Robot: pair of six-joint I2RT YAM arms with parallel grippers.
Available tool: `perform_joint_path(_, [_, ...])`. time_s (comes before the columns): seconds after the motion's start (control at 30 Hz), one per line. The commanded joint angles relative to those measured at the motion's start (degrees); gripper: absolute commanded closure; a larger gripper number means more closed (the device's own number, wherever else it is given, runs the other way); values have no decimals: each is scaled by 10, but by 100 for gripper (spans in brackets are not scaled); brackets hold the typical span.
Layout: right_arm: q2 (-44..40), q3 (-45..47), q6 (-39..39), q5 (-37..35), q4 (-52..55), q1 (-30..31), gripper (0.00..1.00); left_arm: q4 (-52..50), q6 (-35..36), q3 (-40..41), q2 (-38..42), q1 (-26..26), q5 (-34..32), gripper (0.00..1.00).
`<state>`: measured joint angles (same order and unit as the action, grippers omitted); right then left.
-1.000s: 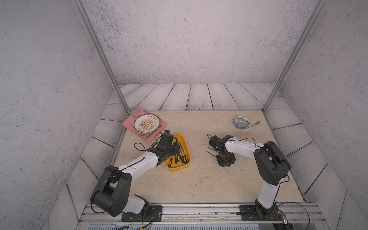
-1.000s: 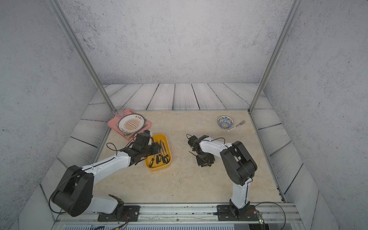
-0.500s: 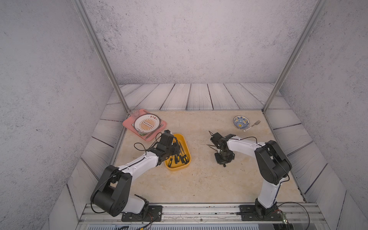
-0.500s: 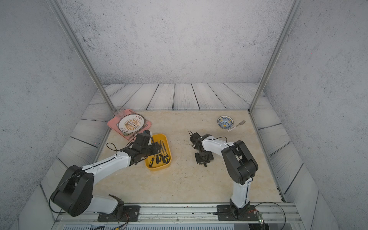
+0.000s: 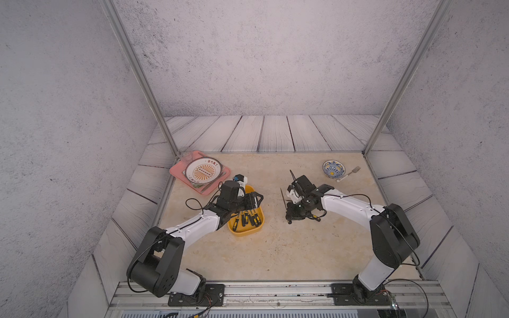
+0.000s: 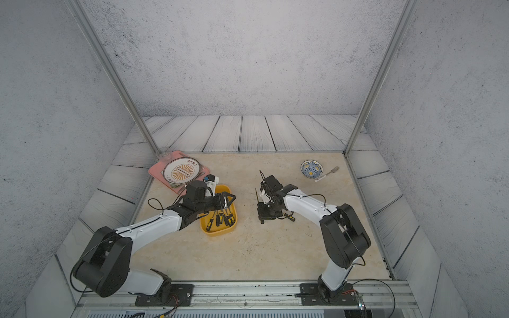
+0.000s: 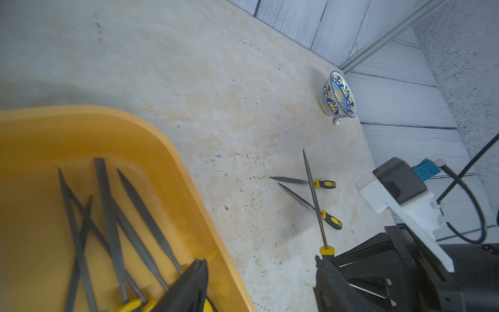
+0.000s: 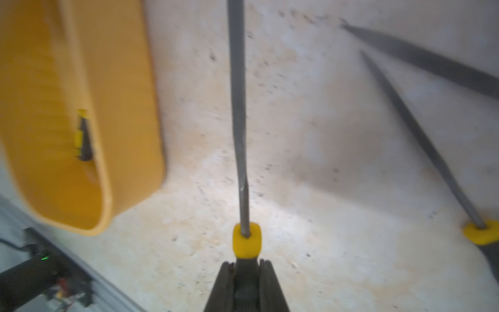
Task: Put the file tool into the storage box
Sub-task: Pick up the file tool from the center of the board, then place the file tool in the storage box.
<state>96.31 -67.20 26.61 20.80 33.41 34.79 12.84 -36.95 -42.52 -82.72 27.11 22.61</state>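
The beige worktop (image 5: 275, 247) bears two loose files (image 7: 297, 200), several lie in the storage box (image 5: 245, 232), the right gripper (image 8: 247, 270) grasps a file (image 8: 239, 108), and the left gripper (image 7: 260, 260) is spread empty.

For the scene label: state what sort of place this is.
Likely a staged robot test cell, not a real workshop: left arm and right arm bolted to one aluminium rail, plain grey panel walls, and a tabletop of mixed props: a storage box of files, a painted bowl.

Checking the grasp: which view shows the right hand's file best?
Right wrist: the file fills the frame, handle clamped in the right hand. Left wrist shows it small; both top views, a sliver.
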Motion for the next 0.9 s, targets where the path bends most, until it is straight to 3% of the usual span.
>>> perform_joint_path(0.0, [4, -30, 22, 95, -46, 7, 99, 43, -12, 6, -14, 0, 51, 33])
perform_joint_path(0.47, [77, -136, 16, 129, -31, 50, 98, 55, -15, 7, -17, 0, 64, 35])
perform_joint_path(0.53, [75, -136, 15, 128, -32, 52, 98, 54, -18, 4, -24, 0, 71, 50])
perform_joint_path(0.6, [71, -134, 15, 126, -34, 53, 97, 55, -20, 1, -31, 0, 78, 72])
perform_joint_path(0.7, [68, -131, 16, 119, -34, 53, 97, 55, -22, -2, -36, 0, 82, 94])
perform_joint_path(0.8, [68, -130, 20, 114, -32, 53, 93, 45, -21, -1, -35, 0, 72, 98])
perform_joint_path(0.87, [70, -132, 23, 103, -24, 53, 84, 36, -17, -1, -32, 0, 62, 98])
